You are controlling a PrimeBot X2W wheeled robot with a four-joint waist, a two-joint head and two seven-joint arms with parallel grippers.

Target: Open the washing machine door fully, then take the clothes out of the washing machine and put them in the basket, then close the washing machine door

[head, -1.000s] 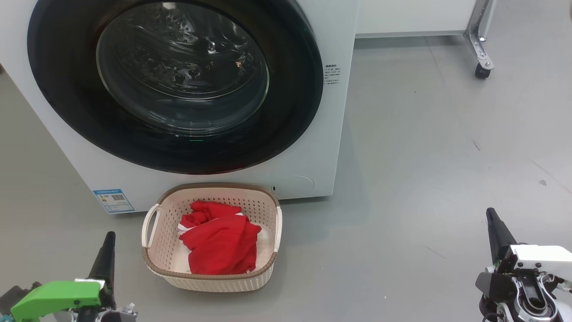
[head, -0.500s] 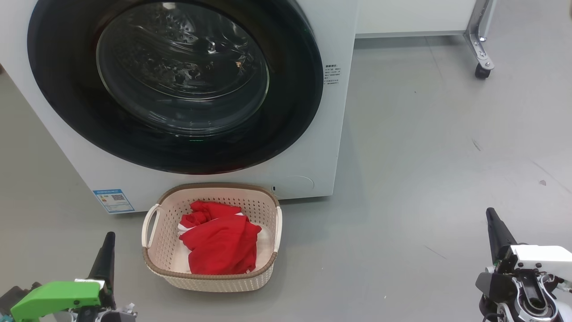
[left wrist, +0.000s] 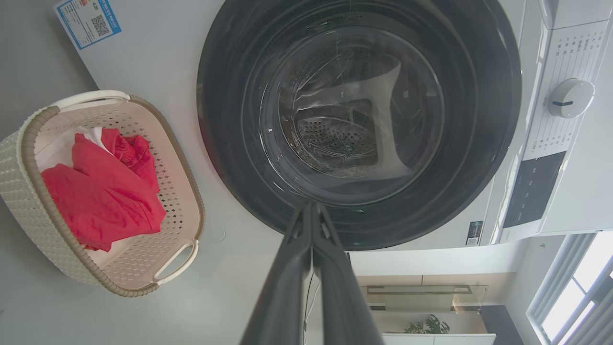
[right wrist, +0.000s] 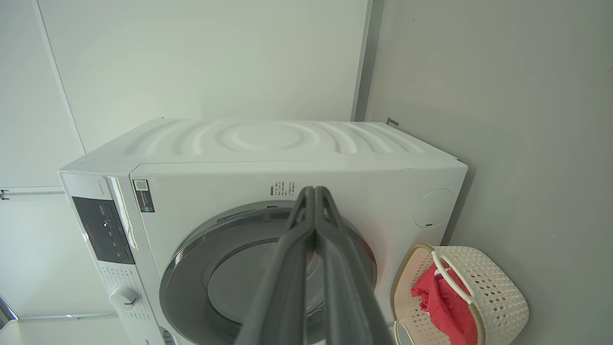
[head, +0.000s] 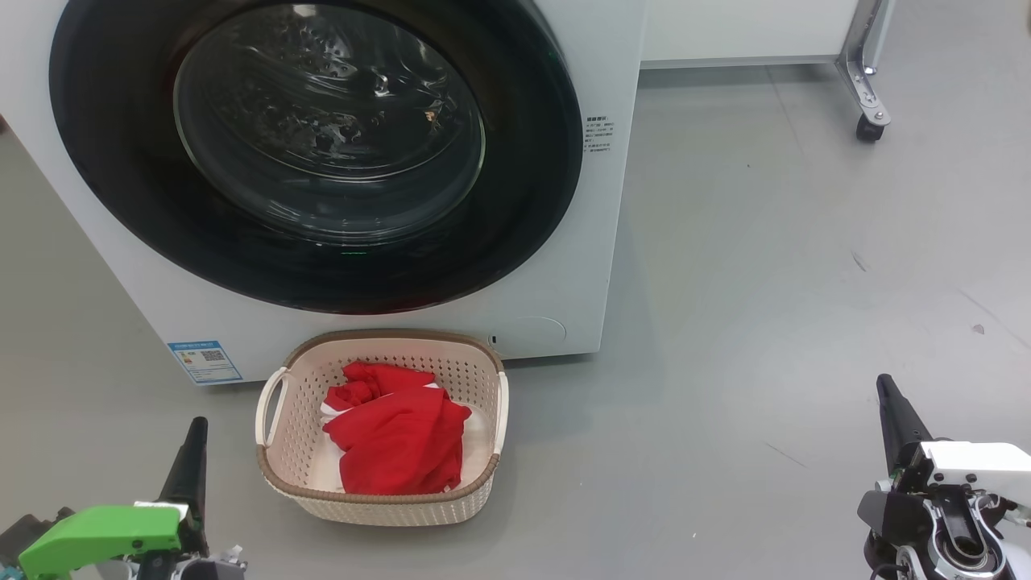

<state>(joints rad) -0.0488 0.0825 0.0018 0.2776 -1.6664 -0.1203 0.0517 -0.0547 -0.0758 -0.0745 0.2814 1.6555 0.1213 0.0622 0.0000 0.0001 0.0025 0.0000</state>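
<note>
The white washing machine (head: 596, 242) stands ahead with its round black-rimmed door (head: 314, 153) shut flat against the front; the steel drum shows through the glass (left wrist: 352, 120). On the floor before it sits the cream basket (head: 378, 506) holding the red clothes (head: 399, 435). My left gripper (head: 196, 427) is shut and empty at the lower left, beside the basket's left handle. My right gripper (head: 886, 387) is shut and empty at the lower right, well apart from the machine. The wrist views show the left gripper (left wrist: 311, 207), right gripper (right wrist: 316, 190), basket (right wrist: 498, 287) and clothes (left wrist: 103, 191).
Grey floor (head: 765, 282) spreads wide to the right of the machine. A metal frame leg on a caster (head: 868, 127) stands at the back right. The machine's control panel carries a dial (left wrist: 570, 98). A blue label (head: 204, 362) is at its lower left corner.
</note>
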